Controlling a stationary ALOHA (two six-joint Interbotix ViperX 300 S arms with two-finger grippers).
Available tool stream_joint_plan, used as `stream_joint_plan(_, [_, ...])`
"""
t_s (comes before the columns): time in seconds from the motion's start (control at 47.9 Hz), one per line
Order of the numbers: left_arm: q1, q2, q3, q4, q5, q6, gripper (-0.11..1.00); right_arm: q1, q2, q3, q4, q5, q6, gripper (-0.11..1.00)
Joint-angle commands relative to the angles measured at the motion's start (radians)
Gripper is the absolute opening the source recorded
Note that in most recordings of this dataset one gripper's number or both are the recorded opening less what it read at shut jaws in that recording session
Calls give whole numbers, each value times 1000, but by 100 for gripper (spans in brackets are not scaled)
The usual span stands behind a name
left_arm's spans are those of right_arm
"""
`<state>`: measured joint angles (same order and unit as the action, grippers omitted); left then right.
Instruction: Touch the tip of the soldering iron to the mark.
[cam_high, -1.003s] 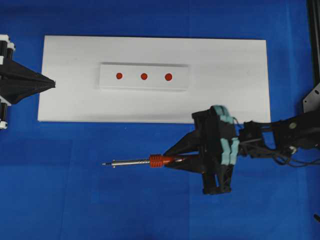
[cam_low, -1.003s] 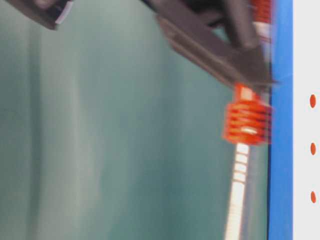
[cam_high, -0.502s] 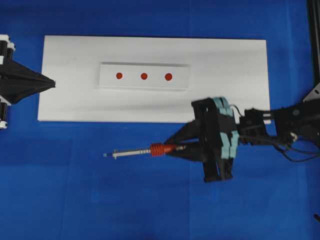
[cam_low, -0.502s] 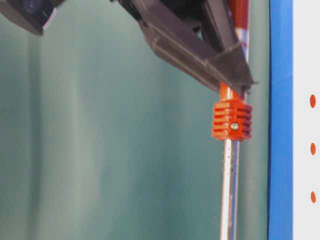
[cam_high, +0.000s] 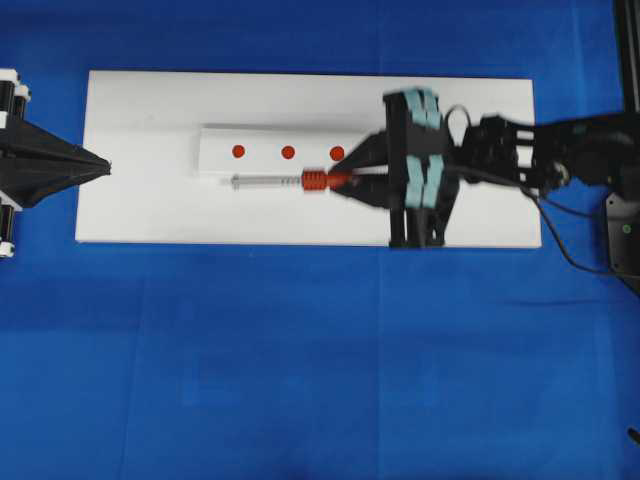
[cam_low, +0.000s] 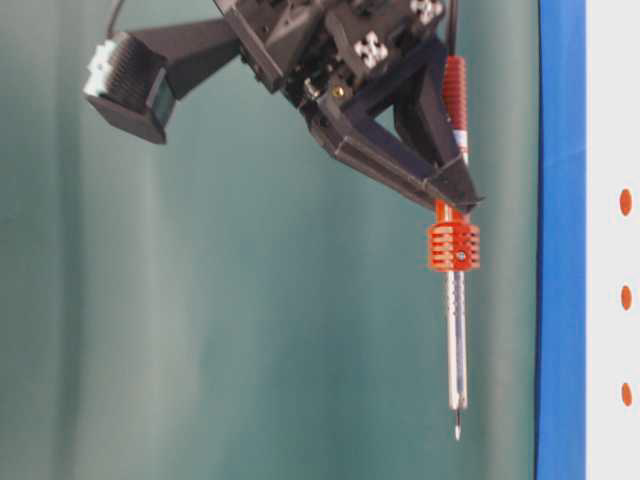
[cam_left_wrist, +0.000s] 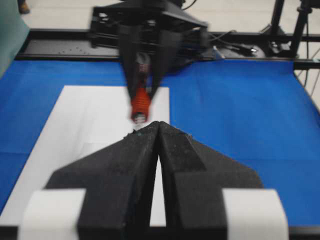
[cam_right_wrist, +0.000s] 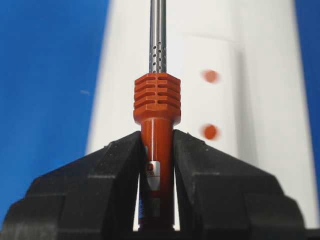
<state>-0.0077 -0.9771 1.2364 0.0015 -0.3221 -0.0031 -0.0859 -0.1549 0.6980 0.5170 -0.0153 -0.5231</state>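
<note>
My right gripper (cam_high: 345, 180) is shut on the orange-red handle of the soldering iron (cam_high: 312, 181). It holds the iron level in the air over the white board (cam_high: 140, 210). The silver shaft points left, and its tip (cam_high: 234, 183) hangs just in front of the raised white strip (cam_high: 262, 140). The strip bears three red marks: left (cam_high: 238, 151), middle (cam_high: 288, 152) and right (cam_high: 337, 153). The table-level view shows the iron (cam_low: 455, 245) apart from the board, tip (cam_low: 457, 432) free. The right wrist view shows the jaws (cam_right_wrist: 157, 134) clamping the handle (cam_right_wrist: 157, 95). My left gripper (cam_high: 105, 167) is shut and empty at the board's left edge.
Blue cloth (cam_high: 300, 380) covers the table around the board. The iron's black cord (cam_high: 565, 240) trails along the right arm. A black frame post (cam_high: 626, 80) stands at the far right. A green backdrop (cam_low: 200, 300) fills the table-level view.
My right gripper has carried the soldering iron from over the blue cloth in front of the board to above the board, just in front of the marked strip. The left gripper has not moved.
</note>
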Motion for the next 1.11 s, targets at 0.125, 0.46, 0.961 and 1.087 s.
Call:
stream_joint_plan(0.125, [-2,3,-11,2,-9,-2,0,-91,-12,-44,-15,43,-32,6])
stream_joint_plan(0.46, [-2,3,-11,0,-9,0,0,-123,-6,-60,-41,78,-34,6])
stream_joint_plan(0.961, [-2,3,-11,0,-9,0,0,-181,34,-101,-49,268,-23,6])
stream_joint_plan(1.087, [-2,3,-11,2,-9,-2,0,-204,44,-107,-78,322,-21,6])
